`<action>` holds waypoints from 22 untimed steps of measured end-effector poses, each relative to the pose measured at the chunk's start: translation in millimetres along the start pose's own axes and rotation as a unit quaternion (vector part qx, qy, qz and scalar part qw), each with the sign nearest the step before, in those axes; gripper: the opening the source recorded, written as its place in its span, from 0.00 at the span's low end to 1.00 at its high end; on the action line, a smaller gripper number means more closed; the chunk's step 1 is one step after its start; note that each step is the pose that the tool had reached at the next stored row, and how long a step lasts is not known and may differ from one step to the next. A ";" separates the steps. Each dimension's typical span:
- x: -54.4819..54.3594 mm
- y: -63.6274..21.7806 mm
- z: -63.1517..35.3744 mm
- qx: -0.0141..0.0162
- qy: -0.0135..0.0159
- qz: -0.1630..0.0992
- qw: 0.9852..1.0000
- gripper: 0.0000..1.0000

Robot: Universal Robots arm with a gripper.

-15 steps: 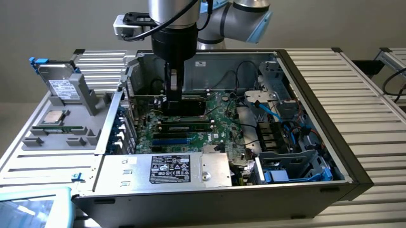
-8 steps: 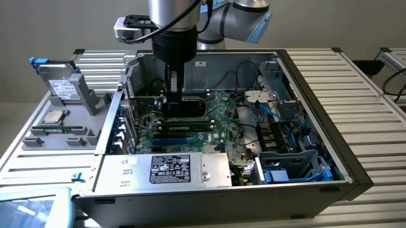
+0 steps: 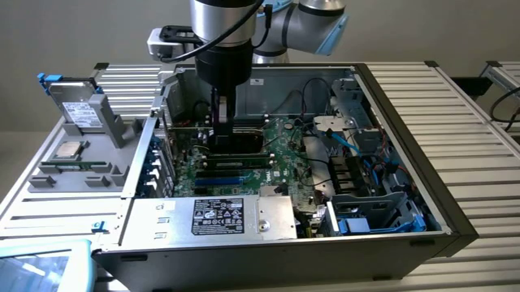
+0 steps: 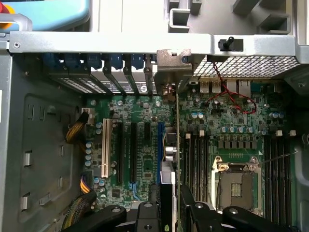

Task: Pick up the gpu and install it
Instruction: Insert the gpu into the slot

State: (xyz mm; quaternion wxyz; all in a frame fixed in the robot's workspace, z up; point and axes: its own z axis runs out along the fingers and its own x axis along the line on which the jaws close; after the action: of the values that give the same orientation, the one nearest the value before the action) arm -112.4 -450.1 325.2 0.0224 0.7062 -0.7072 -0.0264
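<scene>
gpu [image 3: 240,143] is down inside the open computer case [image 3: 422,121], held on edge over the motherboard [image 3: 281,155]. So the pick-up part looks done to me. The gripper [image 3: 223,126] is clamped on it; in the wrist view the fingers [image 4: 145,215] sit either side of the card.

From the wrist view the gpu [image 4: 176,125] runs as a thin green line just beside the blue expansion slot [image 4: 161,145]. Its silver end bracket [image 4: 170,65] is up against the rear slot openings [image 4: 120,79], so it's roughly lined up.

Can't tell if the edge connector is actually pushed home in the slot, so I wouldn't call the install finished.

Hard drive [image 3: 81,111] and CPU chip [image 3: 69,149] are sitting untouched on the grey tray [image 3: 49,179] outside the case.
</scene>
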 end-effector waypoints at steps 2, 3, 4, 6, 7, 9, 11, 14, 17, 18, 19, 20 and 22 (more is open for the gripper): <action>-0.1 -0.1 1.8 0.000 0.006 0.000 1.000 0.28; -0.1 -0.3 3.4 0.000 0.007 0.000 1.000 0.28; -0.1 -0.2 6.2 0.000 0.007 0.000 1.000 0.28; -0.1 -0.1 12.2 0.000 0.007 0.001 1.000 0.28; -0.1 0.1 14.1 0.000 0.007 0.001 1.000 0.28; 0.0 0.6 17.7 0.000 0.007 0.001 1.000 0.28; 0.1 1.6 21.3 0.000 0.007 0.001 1.000 0.28; 0.2 1.8 24.4 0.000 0.007 0.000 1.000 0.28; 0.9 1.9 25.8 0.000 0.007 0.000 1.000 0.28; 1.6 1.8 26.6 0.000 0.007 0.000 1.000 0.28; 2.1 1.8 27.4 0.000 0.007 0.000 1.000 0.28; 2.5 1.8 28.1 0.000 0.007 0.000 1.000 0.28; 2.8 1.6 29.5 0.000 0.007 0.000 1.000 0.28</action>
State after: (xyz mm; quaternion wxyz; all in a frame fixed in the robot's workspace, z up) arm -116.1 -452.8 295.9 0.0271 0.7065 -0.7068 -0.0216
